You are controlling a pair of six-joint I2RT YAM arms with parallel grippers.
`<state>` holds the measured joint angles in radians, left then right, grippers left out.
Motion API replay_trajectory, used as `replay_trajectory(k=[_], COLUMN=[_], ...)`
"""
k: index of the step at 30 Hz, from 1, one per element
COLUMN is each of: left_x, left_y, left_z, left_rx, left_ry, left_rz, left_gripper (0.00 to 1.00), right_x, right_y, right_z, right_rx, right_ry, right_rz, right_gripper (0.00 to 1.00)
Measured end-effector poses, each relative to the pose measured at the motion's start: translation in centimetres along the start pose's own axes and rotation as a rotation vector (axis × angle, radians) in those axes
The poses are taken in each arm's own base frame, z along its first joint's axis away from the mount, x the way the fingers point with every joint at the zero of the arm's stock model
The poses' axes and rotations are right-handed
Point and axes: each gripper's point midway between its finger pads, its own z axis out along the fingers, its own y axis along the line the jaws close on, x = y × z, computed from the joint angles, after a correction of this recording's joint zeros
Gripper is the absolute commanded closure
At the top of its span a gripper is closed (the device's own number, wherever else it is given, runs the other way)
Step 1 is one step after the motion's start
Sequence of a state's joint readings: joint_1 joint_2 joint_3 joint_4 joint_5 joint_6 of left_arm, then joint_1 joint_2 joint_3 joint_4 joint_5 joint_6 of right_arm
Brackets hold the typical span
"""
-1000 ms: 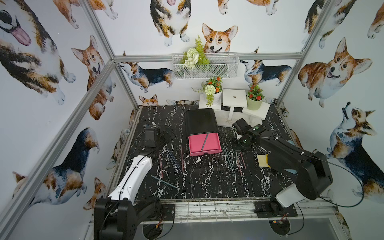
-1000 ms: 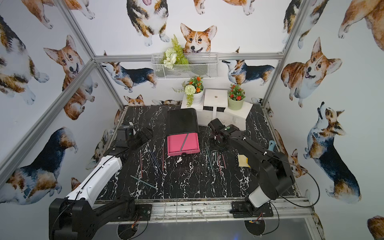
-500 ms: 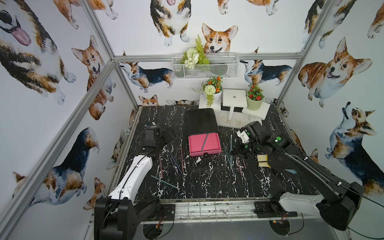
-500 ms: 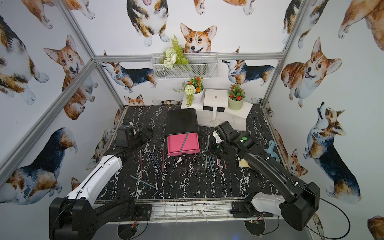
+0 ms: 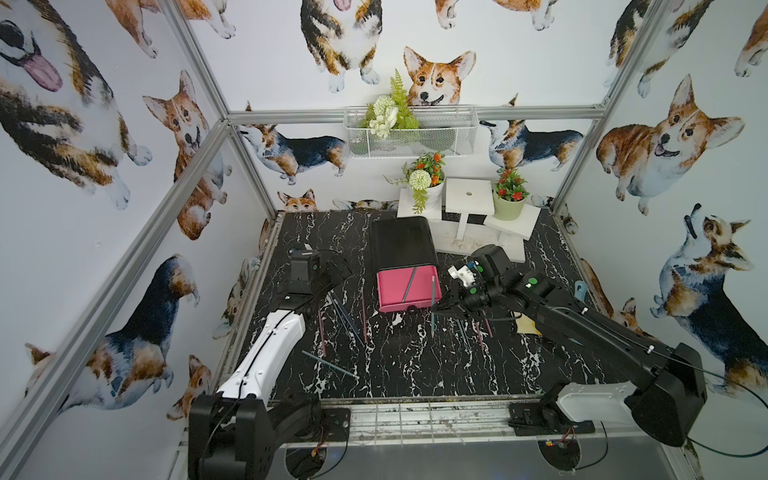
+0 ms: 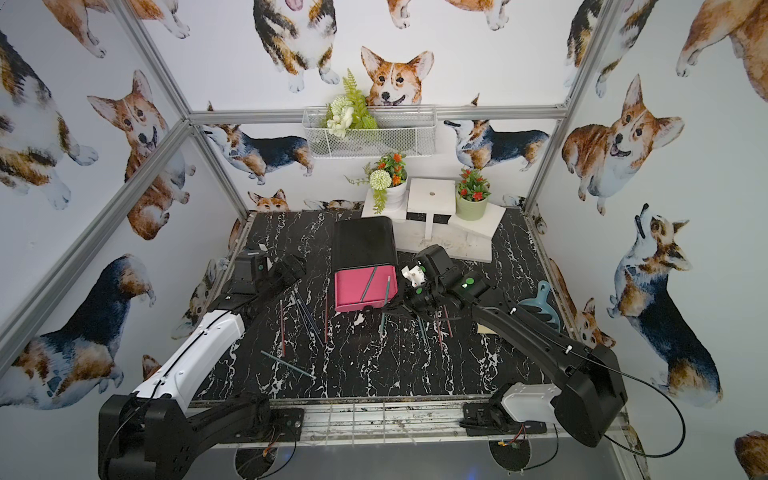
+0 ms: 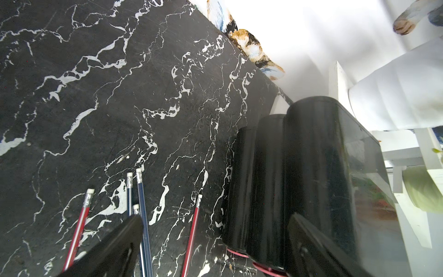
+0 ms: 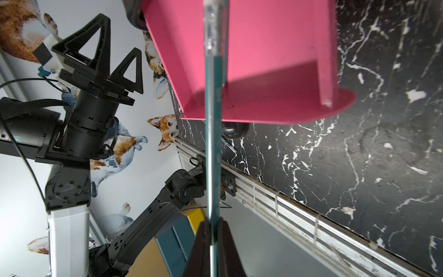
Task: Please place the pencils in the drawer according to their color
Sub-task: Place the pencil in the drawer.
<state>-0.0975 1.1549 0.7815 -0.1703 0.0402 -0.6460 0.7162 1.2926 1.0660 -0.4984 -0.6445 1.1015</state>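
The pink drawer [image 5: 395, 291] stands pulled out of a black cabinet [image 5: 401, 245], and one green pencil [image 5: 409, 284] lies in it. My right gripper [image 5: 436, 309] is shut on another green pencil [image 5: 432, 291], held off the table with its far end by the drawer's right rim; the right wrist view shows this pencil [image 8: 213, 120] crossing in front of the drawer [image 8: 263, 60]. Left of the cabinet my left gripper [image 5: 332, 270] is open over red pencils [image 7: 191, 235] and blue pencils [image 7: 143, 215]. More pencils lie on the table [image 5: 330, 363], [image 5: 461, 328].
White stands with flower pots [image 5: 465, 199] fill the back right corner. A yellow pad [image 5: 528, 326] and a blue scoop [image 5: 580, 289] lie at the right, by the right arm. A wire basket [image 5: 409, 133] hangs on the back wall.
My right gripper has carried the green pencil leftwards, from the table's right part up to the drawer's right side. The left arm has not moved.
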Motion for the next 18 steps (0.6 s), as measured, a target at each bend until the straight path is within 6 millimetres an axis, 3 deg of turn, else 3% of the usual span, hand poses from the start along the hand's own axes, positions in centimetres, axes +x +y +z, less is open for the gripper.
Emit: replay_trajectory(k=[11,18], left_x=[-0.1,-0.2], left_y=[-0.1,-0.2], left_z=[-0.2,-0.4], left_rx=[0.009,0.013], left_ry=[-0.005,-0.01], left_rz=[0.001,0.004], left_gripper=[0.0,0.0], right_x=[-2.4,-3.5], right_y=[1.4,1.7], right_z=[3.2,4.0], right_rx=[-0.059,-0.07], right_ry=[0.014,-0.005], right_rz=[0.01,0.027], right_gripper=[1.0,1.0])
